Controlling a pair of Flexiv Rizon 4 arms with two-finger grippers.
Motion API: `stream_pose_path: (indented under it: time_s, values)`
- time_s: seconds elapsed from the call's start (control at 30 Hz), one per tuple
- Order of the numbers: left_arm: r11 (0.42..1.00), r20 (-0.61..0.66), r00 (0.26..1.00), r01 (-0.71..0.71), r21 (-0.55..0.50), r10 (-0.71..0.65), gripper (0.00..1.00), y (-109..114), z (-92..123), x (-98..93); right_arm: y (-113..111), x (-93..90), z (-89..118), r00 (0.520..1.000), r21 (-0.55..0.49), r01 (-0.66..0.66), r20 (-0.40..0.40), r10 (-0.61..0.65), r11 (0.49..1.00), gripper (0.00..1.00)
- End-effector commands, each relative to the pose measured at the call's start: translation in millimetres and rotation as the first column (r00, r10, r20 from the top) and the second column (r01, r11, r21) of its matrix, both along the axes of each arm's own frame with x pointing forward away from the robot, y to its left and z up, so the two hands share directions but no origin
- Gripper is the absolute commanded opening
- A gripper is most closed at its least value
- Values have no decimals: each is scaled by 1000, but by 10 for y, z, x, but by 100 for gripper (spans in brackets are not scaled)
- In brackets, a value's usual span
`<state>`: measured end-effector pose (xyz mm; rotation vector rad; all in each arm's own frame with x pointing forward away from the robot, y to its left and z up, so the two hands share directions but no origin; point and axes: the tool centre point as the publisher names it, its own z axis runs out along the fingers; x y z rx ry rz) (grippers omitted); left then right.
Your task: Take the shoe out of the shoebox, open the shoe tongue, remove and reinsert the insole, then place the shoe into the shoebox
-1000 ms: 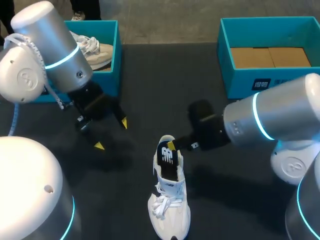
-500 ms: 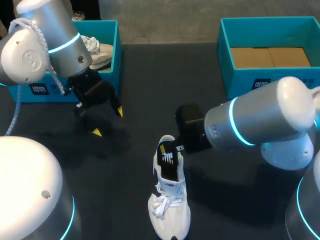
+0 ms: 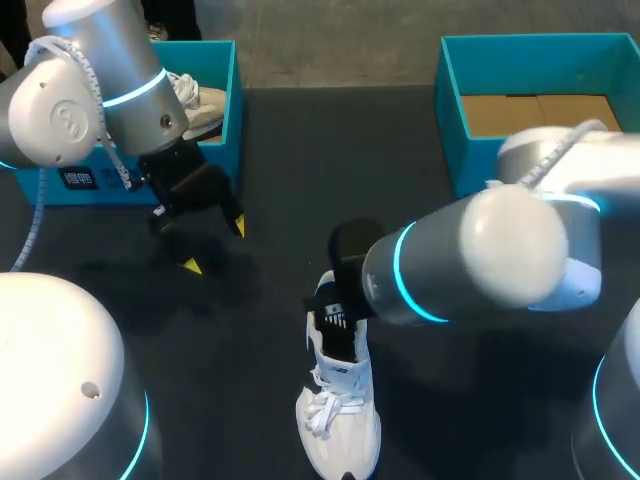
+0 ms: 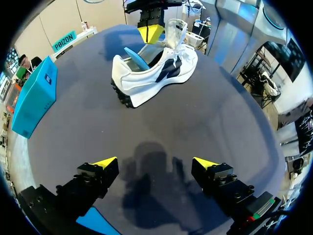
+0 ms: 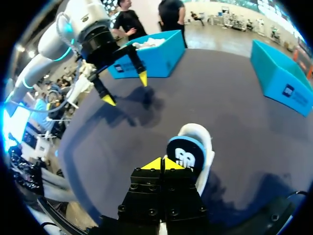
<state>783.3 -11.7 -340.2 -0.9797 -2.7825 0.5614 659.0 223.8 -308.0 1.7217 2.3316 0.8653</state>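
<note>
White shoe sits upright at the middle of the table's near edge, toe toward that edge, black insole standing up. Right tool has its yellow tips pressed together, right at the insole's edge – can't tell if it's pinching it tbh. Left tool hangs wide open w/ nothing in it, by the shoebox in the far left corner.

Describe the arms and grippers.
The left arm and right arm are silver cylinders with white joint caps and glowing cyan rings; a white cable runs along the left. The left gripper and right gripper are black blocks with yellow wedge tips.
</note>
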Motion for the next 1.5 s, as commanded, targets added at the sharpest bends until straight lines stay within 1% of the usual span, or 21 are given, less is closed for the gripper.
stream_pose_path:
  time_s: [0.03, 0.3, 0.63, 0.73, 0.83, 0.97, 1.03, 1.07, 1.17, 1.2, 1.5]
  values:
    - [1000, 3, 1000, 0, 2, 0, 100, 6, 6, -12, -39, -13, 59, 988, -225, 149, 74, -136, 963, 0]
    - [1000, 18, 1000, -19, 6, 19, 100, 10, -9, 27, -39, -13, 59, 988, -225, 149, 74, -136, 963, 0]
    - [1000, 21, 1000, -13, 23, 13, 100, -11, -14, 44, -75, 129, -47, 991, -147, 114, 84, -102, 983, 0]
    - [1000, 21, 1000, -13, 23, 13, 100, -11, -14, 44, -122, 152, -123, 992, -132, 109, 75, -100, 985, 0]
    - [1000, 21, 1000, -13, 23, 13, 100, -11, -14, 44, -163, 160, -153, 992, -135, 115, 75, -106, 984, 0]
    - [1000, 21, 1000, -13, 23, 13, 100, -11, -14, 44, -153, 200, -161, 991, -163, 116, 88, -103, 980, 0]
    - [1000, 21, 1000, -13, 23, 13, 100, -11, -14, 44, -139, 233, -207, 992, -153, 108, 85, -96, 982, 0]
    - [1000, 21, 1000, -13, 23, 13, 100, -11, -14, 44, -130, 250, -241, 992, -169, 115, 78, -103, 979, 0]
    - [1000, 21, 1000, -13, 23, 13, 100, -11, -14, 44, -106, 282, -341, 992, -174, 114, 67, -104, 978, 0]
    - [1000, 21, 1000, -13, 23, 13, 100, -11, -14, 44, -102, 286, -364, 993, -158, 106, 68, -96, 982, 0]
    - [1000, 21, 1000, -13, 23, 13, 100, -11, -14, 44, -67, 305, -516, 992, -153, 117, 68, -108, 981, 0]
